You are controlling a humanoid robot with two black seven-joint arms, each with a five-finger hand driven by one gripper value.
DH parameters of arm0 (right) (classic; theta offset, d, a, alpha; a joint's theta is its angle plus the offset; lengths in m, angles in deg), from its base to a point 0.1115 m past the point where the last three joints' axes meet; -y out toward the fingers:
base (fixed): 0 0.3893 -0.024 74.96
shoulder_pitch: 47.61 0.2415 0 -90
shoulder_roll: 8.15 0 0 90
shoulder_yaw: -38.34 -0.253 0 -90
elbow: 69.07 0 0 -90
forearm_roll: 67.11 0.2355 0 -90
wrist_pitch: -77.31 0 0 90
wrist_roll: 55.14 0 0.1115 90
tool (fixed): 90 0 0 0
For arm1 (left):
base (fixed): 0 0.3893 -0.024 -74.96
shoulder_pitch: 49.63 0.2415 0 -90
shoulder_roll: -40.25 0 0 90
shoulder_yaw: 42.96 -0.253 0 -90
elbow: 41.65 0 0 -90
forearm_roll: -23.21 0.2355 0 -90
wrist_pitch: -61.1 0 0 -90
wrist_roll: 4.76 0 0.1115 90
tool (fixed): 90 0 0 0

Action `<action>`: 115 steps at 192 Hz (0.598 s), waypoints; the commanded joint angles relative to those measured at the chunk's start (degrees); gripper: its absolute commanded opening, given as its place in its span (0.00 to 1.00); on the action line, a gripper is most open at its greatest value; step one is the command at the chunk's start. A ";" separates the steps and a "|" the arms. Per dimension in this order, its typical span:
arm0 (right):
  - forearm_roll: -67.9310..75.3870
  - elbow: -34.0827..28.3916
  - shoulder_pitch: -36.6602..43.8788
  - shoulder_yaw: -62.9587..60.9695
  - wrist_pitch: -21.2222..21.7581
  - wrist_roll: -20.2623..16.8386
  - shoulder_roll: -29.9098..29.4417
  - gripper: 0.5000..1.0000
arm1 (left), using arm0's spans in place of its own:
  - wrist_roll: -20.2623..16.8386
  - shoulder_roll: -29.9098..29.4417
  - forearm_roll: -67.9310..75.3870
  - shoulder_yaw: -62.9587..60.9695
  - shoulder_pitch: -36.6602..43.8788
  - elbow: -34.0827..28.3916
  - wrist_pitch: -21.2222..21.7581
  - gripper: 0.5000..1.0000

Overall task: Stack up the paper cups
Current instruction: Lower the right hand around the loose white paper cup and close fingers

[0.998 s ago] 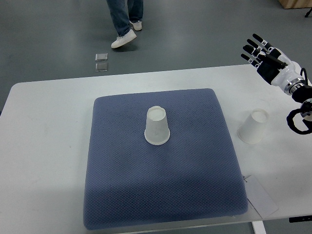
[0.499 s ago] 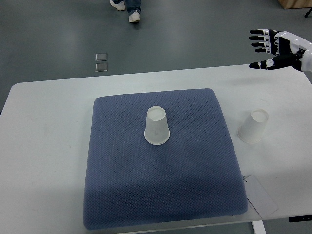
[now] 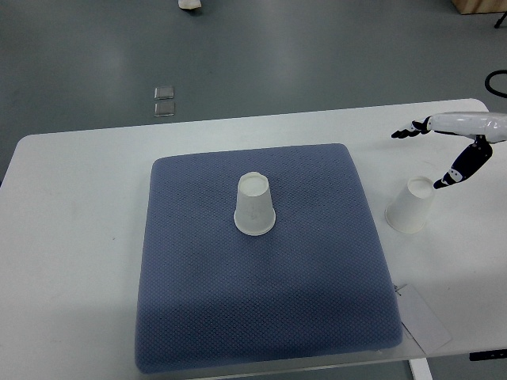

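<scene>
Blue mat (image 3: 261, 317) on white table (image 3: 75, 237)

A white desk (image 3: 79, 237) with rounded corners fills most of the view, its far edge running roughly level and its near edge cut off at the bottom. A square blue-grey mat (image 3: 261, 317) with a dimpled weave lies across the middle of it, reaching almost to the near edge. At the desk's near right corner a white paper sheet (image 3: 424, 321) lies flat beside the mat. Beyond the far edge the floor (image 3: 317, 55) is smooth grey-green, evenly lit with soft reflections. Two small square metal plates (image 3: 165, 101) are set into it, one behind the other. A tan boxlike corner (image 3: 479, 5) shows at the top right.
</scene>
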 commanded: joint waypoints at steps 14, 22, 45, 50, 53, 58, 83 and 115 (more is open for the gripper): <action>-2.25 0.25 -0.22 2.88 -1.26 0.00 -0.33 0.85 | 0.00 0.00 0.00 0.00 0.00 0.00 0.00 1.00; -2.25 0.51 -0.22 3.49 -1.70 0.00 -0.59 0.85 | 0.00 0.00 0.00 0.00 0.00 0.00 0.00 1.00; -3.13 1.74 -0.22 5.34 -3.11 0.00 -1.47 0.85 | 0.00 0.00 0.00 0.00 0.00 0.00 0.00 1.00; -3.31 2.44 -0.13 5.78 -3.55 0.00 -2.00 0.85 | 0.00 0.00 0.00 0.00 0.00 0.00 0.00 1.00; -3.40 2.62 -0.22 5.95 -3.72 0.00 -2.26 0.85 | 0.00 0.00 0.00 0.00 0.00 0.00 0.00 1.00; -3.40 3.24 -0.22 6.39 -4.25 0.00 -2.79 0.85 | 0.00 0.00 0.00 0.00 0.00 0.00 0.00 1.00; -3.49 5.79 -0.13 7.89 -6.36 0.00 -4.81 0.84 | 0.00 0.00 0.00 0.00 0.00 0.00 0.00 1.00; -3.49 8.33 -0.13 9.38 -8.21 0.00 -6.22 0.83 | 0.00 0.00 0.00 0.00 0.00 0.00 0.00 1.00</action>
